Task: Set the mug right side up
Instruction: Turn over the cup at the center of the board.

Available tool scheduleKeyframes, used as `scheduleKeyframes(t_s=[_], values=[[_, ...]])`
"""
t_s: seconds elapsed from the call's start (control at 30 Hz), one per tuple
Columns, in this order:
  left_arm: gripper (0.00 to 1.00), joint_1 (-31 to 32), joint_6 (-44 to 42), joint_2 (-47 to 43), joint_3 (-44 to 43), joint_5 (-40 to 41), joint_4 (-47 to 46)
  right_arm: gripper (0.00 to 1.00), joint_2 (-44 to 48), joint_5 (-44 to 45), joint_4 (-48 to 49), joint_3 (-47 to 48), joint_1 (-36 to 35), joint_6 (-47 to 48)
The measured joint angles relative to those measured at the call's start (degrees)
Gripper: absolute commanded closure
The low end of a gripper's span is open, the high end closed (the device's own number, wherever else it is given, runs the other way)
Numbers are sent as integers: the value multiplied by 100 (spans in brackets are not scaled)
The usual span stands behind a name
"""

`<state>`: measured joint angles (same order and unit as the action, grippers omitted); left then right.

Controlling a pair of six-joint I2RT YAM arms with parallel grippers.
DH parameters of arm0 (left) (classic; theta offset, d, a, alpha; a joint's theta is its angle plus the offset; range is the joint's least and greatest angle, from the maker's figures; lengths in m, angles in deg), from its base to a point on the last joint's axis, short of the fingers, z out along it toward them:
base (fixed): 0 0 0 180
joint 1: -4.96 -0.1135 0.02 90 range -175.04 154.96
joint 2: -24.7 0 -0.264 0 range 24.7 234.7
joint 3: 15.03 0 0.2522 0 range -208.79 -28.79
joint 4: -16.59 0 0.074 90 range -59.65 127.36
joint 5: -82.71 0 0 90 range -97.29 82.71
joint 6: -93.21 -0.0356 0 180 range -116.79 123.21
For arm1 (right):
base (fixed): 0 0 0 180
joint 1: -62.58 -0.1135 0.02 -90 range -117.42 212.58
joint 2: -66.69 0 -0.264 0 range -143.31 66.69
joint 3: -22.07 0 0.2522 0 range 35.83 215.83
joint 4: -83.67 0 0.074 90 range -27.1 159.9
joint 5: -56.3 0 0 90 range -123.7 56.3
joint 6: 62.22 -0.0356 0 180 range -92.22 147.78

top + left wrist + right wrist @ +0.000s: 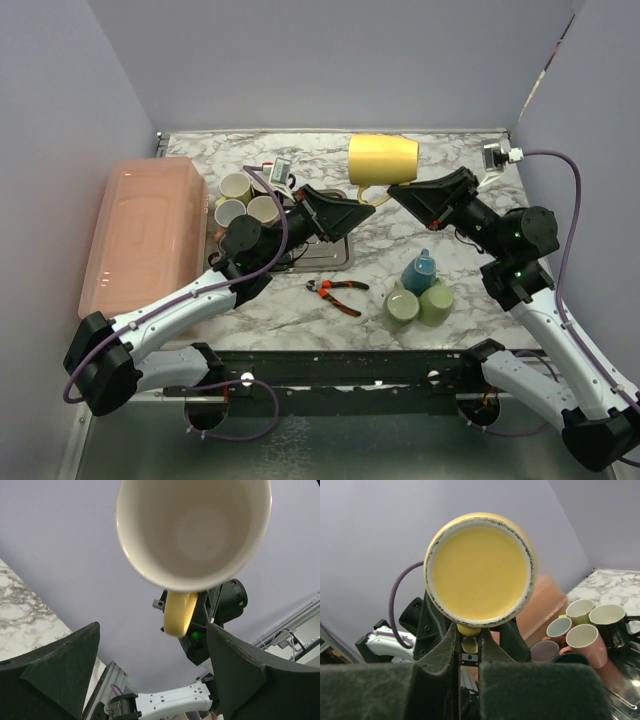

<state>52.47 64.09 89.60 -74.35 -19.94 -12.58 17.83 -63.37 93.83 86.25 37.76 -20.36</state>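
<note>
The white-and-grey veined marble tabletop (pixel 300 312) lies under both arms. A long, rounded, translucent pink plastic bin (pixel 145 232) sits well to the outer side of the left claw (pixel 362 213).

The yellow ceramic mug (pixel 382 159) hangs in the air on its side, between and just above the two claws. It is glossy, with a cream inside and a flat base ringed by a speckled rim. The right claw (pixel 386 194) is clamped on its curved handle from below, and the base faces back along that arm. The left claw's dark wedge fingers (pixel 60 670) stand wide apart, clear of the mug's mouth, which opens toward them.

Both arms reach inward with raised forearms, their tips nearly meeting.

A grey metal tray (pixel 335 256) lies under the left claw. Several mugs (pixel 246 203) cluster at its left end. Two green mugs (pixel 418 304) and a blue one sit below the right claw. Orange-handled pliers (pixel 337 290) lie between the arms.
</note>
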Motion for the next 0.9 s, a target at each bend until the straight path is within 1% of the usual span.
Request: scheduleKeyframes(t_s=[0.17,0.37,0.4,0.43,0.47,0.57,0.7,0.83,0.87,0.9], values=[[33,4,68,404,-267,-7,-435,99,7,-192,-28,0,0,-260],[51,50,175,595,-280,-7,-1064,99,9,-243,-210,-2,0,-284],[55,52,201,597,-278,-9,-1147,99,13,-243,-249,-2,0,-284],[62,52,221,597,-278,-22,-1207,99,15,-243,-258,-2,0,-291],[67,52,221,603,-278,-35,-1241,99,17,-240,-254,-2,0,-289],[78,52,234,664,-275,-111,-1351,99,59,-240,-256,-9,0,-280],[100,50,251,811,-275,-236,-1499,99,140,-238,-273,-52,2,-195],[100,35,238,866,-278,-319,-1604,99,197,-227,-350,-68,2,-39],[100,35,223,872,-278,-348,-1615,96,214,-208,-402,-66,2,22],[100,33,203,883,-278,-367,-1617,89,234,-188,-474,-52,0,79]])
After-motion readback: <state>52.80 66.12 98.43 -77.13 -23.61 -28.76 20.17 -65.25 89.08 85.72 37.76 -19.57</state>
